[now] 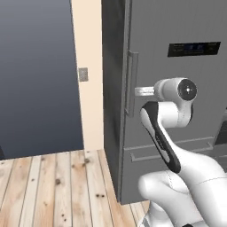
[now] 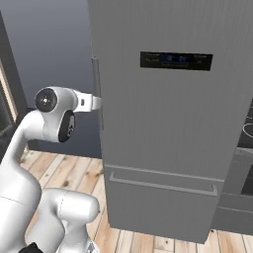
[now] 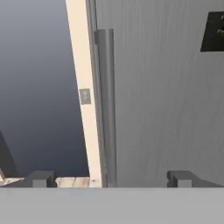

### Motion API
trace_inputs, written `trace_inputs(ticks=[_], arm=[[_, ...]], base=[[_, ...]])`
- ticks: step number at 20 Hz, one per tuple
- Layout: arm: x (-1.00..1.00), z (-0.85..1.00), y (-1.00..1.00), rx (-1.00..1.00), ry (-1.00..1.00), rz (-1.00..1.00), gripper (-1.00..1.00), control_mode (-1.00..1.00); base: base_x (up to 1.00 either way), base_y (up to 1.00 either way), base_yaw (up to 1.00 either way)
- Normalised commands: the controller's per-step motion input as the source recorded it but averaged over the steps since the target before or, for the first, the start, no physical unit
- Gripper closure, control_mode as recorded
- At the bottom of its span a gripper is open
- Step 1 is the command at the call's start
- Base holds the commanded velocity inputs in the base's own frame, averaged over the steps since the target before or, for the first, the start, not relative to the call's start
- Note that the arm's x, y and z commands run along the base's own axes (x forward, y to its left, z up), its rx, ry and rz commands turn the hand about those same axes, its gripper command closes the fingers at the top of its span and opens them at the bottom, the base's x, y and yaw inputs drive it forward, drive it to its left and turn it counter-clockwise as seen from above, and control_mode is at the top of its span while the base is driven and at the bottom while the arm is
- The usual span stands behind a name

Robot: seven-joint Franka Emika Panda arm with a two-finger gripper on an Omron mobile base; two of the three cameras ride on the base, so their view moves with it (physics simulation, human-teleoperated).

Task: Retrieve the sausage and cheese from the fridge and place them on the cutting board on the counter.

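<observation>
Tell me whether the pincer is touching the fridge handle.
Apart. In the hand view the open pincer has one fingertip on each side of the fridge handle, with clear space between each tip and the bar.

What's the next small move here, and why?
Probably ease the gripper forward until the fridge's vertical handle sits between its fingertips, then close. The door is shut, so the sausage and cheese inside cannot be reached yet. The jaws stand wide open, and in the hand view the handle runs up between the two fingertips, apparently not yet gripped.
</observation>
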Motion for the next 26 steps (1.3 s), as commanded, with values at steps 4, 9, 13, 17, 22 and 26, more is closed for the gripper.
trace_inputs(ticks=[4, 9, 13, 17, 22, 26], arm=[[0.4, 0.04, 0.07, 0.02, -0.09, -0.14, -1.0, -1.0], [0.39, 0.09, -0.07, 0.06, 0.03, -0.03, -1.0, -1.0], [0.6, 0.2, -0.02, 0.09, 0.14, 0.0, -1.0, -1.0], [0.68, 0.02, 0.0, 0.05, 0.07, 0.0, -1.0, -1.0], [0.66, 0.0, 0.0, 0.02, 0.0, 0.0, -1.0, -1.0], [0.44, -0.14, 0.0, 0.0, -0.05, 0.0, -1.0, -1.0]], base=[[0.0, 0.0, 0.0], [0.0, 0.0, 0.0], [0.0, 0.0, 0.0], [0.0, 0.0, 0.0], [0.0, 0.0, 0.0], [0.0, 0.0, 0.0]])
